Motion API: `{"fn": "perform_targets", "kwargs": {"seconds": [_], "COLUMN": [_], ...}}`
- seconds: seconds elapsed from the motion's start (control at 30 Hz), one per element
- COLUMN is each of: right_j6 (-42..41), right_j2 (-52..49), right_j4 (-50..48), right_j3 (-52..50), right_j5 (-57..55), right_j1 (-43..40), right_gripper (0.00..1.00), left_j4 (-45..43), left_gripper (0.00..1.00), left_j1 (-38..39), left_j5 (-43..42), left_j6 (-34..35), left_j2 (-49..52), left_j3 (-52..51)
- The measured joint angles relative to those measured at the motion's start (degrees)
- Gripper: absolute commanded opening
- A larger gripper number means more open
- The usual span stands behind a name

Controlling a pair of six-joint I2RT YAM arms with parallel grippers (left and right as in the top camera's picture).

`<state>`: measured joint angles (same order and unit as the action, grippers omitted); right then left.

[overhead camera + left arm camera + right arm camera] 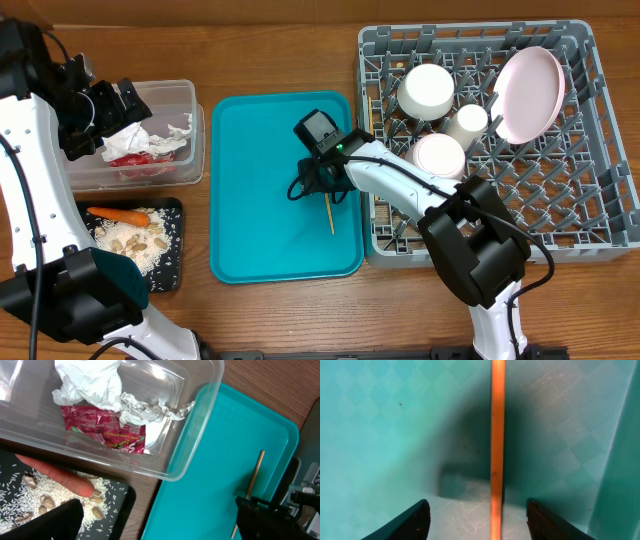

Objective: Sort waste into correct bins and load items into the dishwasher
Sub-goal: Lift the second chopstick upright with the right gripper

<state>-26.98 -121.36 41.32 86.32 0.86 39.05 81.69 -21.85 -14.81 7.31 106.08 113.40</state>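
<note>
The clear tub [190,150] holds the red-and-silver wrapper [140,157] and the white napkin [160,135]; both also show in the left wrist view, wrapper [102,427], napkin [92,382]. The black tray [172,262] holds the carrot [118,214] with rice and peanut scraps [135,243]. The grey dish rack [600,190] holds the pink plate [530,92], two bowls [428,90] [440,155] and the cup [466,122]. My left gripper [125,103] is open and empty above the tub. My right gripper [318,187] is open, low over the teal tray, its fingers [477,527] either side of a wooden stick [497,435].
The teal tray [260,180] lies between the bins and the rack, with only the thin wooden stick [330,213] on it. In the left wrist view the stick [254,477] lies near the tray's right side, beside my right arm.
</note>
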Motion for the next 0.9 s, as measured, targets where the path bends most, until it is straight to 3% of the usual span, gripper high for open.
{"fn": "perform_targets", "kwargs": {"seconds": [0.67,0.9], "right_j6": [5.84,6.12], "right_j2": [-0.33,-0.48], "right_j4": [-0.63,-0.90], "right_j3": [0.00,0.00], "right_j5": [-2.80,-2.80], "right_j1": [2.99,2.99], "right_gripper": [0.43,0.26], "left_j4": [0.00,-0.02], "left_gripper": [1.00,1.00], "left_j1": [0.00,0.00], "left_j5": [0.00,0.00], "left_j6": [0.00,0.00], "left_j2": [0.00,0.00], "left_j3": [0.00,0.00]}}
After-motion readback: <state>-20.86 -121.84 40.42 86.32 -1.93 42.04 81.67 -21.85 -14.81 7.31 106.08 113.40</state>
